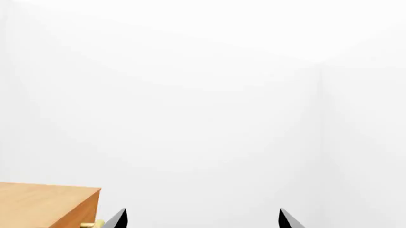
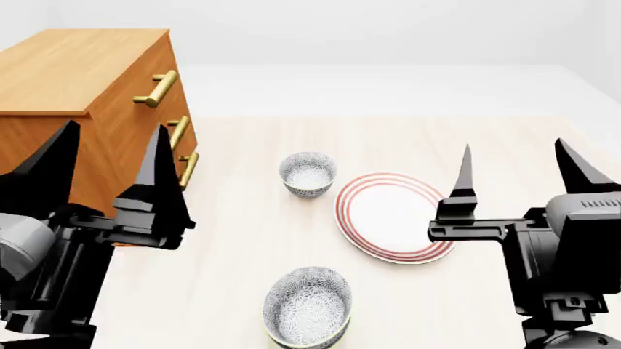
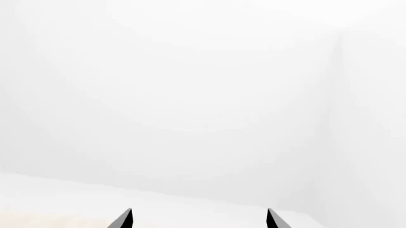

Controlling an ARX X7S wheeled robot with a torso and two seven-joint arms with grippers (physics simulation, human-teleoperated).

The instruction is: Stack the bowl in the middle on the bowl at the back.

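Note:
Two grey-and-white speckled bowls show in the head view. The farther one, the bowl at the back (image 2: 308, 174), stands just left of the plate. The nearer one (image 2: 307, 307), cut by the view's lower edge, I take as the bowl in the middle. My left gripper (image 2: 113, 125) is held up in front of the cabinet, open and empty, well left of both bowls. My right gripper (image 2: 513, 143) hangs open and empty to the right of the plate. In the wrist views each gripper (image 1: 202, 211) (image 3: 199, 211) shows only spread fingertips against white wall.
A wooden cabinet (image 2: 87, 80) with brass drawer handles (image 2: 155, 89) stands at the table's far left; its top corner (image 1: 44, 202) shows in the left wrist view. A flat white plate with red rings (image 2: 393, 216) lies right of the far bowl on the pale table (image 2: 233, 240).

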